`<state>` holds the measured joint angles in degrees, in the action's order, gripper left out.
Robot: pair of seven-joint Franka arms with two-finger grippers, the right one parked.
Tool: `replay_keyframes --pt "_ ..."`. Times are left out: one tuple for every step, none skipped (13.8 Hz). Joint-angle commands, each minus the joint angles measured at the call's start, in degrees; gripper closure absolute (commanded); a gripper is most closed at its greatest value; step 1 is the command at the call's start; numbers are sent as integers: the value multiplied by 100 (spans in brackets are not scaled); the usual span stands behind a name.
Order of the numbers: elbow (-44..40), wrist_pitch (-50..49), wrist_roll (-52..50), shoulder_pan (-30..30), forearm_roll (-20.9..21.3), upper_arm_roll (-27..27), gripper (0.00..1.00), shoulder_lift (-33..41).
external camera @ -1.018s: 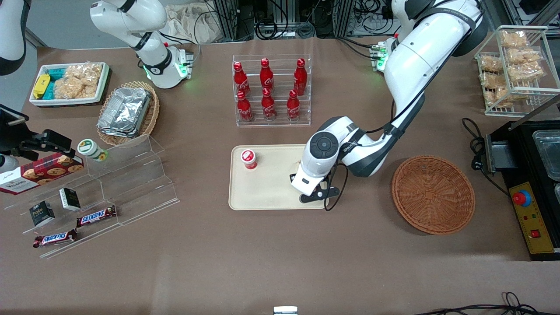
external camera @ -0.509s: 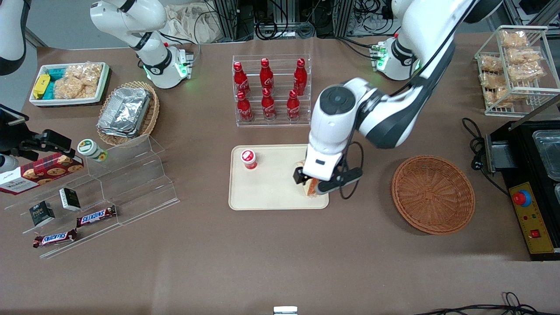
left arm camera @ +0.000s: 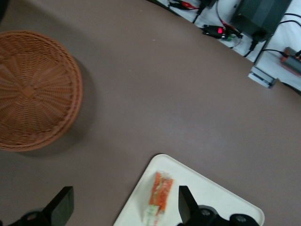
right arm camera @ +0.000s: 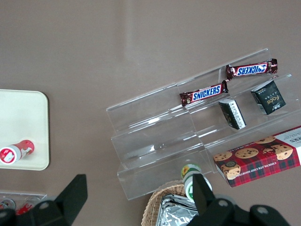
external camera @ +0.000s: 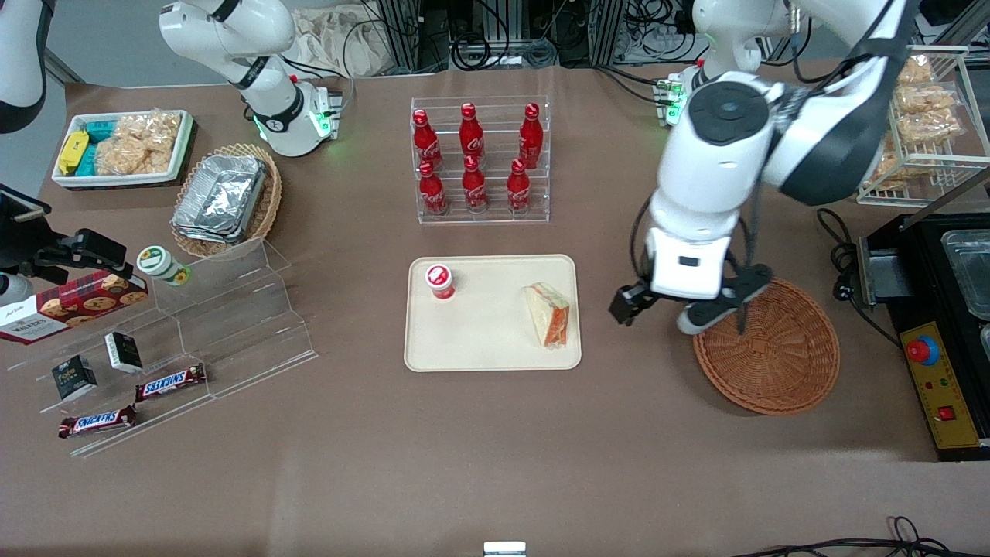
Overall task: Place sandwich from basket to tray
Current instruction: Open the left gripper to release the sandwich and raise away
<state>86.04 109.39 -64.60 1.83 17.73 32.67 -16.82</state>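
Observation:
The sandwich (external camera: 550, 313) (left arm camera: 159, 190), a white wedge with an orange and green filling, lies on the cream tray (external camera: 487, 344) (left arm camera: 207, 190) at the end nearest the basket. The reddish-brown wicker basket (external camera: 773, 352) (left arm camera: 33, 89) holds nothing. My left gripper (external camera: 665, 309) (left arm camera: 123, 209) hangs open and raised above the table, between the tray and the basket, its fingers wide apart with nothing in them.
A small red-capped cup (external camera: 439, 281) (right arm camera: 14, 151) stands on the tray's other end. A clear rack of red bottles (external camera: 478, 162) sits farther from the front camera. A black appliance (external camera: 940, 333) lies at the working arm's end; a clear stepped display (external camera: 193, 340) toward the parked arm's.
My gripper let go of the sandwich on the tray, rose, and swung sideways toward the basket. The sandwich stays on the tray.

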Motion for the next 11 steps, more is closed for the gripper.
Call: replay_keyframes --pt "159 -365 1068 536 -497 29 0 486" --pt "150 -540 1507 712 -637 12 0 583" --pt "150 -724 1973 749 -700 -84 0 653" --pt "142 -866 2413 706 -787 -407 0 758" --pt "159 -919 2852 644 -1006 -767 0 890" --pt "203 -981 3352 487 -1226 -1145 0 1048" --pt "203 -1138 3801 277 -1323 -1601 0 1137" --pt "194 -1270 4171 66 -1420 -2006 0 1242" --pt "203 -1332 4549 -23 -1534 -2289 0 1347" --pt "203 -1455 4936 -85 -1666 -2509 0 1427" --pt "212 -1543 5174 -251 -1728 -2781 0 1506"
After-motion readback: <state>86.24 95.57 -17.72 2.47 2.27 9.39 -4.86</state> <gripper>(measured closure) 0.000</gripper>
